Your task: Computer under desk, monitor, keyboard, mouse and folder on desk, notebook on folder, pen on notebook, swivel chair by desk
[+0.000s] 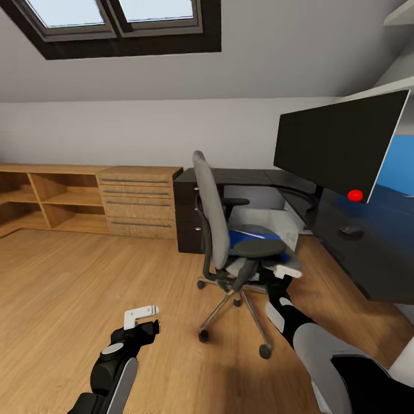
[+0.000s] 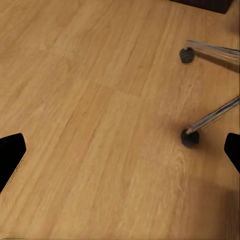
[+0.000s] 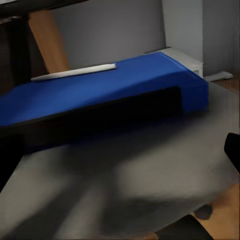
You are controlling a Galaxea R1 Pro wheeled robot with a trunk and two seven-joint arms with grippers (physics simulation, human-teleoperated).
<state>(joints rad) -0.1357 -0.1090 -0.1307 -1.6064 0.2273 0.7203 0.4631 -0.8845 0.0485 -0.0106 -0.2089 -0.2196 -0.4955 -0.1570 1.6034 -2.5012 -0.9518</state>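
The grey swivel chair (image 1: 208, 218) stands on the floor in front of the black desk (image 1: 368, 259). On its seat lies the blue folder (image 1: 253, 237) (image 3: 115, 90), with the thin white pen (image 3: 75, 72) on top. My right gripper (image 1: 286, 270) (image 3: 120, 155) is open at the seat's front edge, apart from the folder. My left gripper (image 1: 141, 315) (image 2: 120, 152) hangs open over bare floor. The monitor (image 1: 339, 146) and the small dark mouse (image 1: 351, 231) are on the desk. The light-grey computer (image 1: 270, 219) sits behind the chair. The keyboard and notebook are out of view.
Low wooden shelving and drawers (image 1: 86, 198) line the back wall at the left. A black drawer unit (image 1: 188, 215) closes the desk's left end. The chair's chrome spokes and castors (image 2: 190, 137) spread close to my left hand. A black armrest (image 1: 260, 248) juts over the seat.
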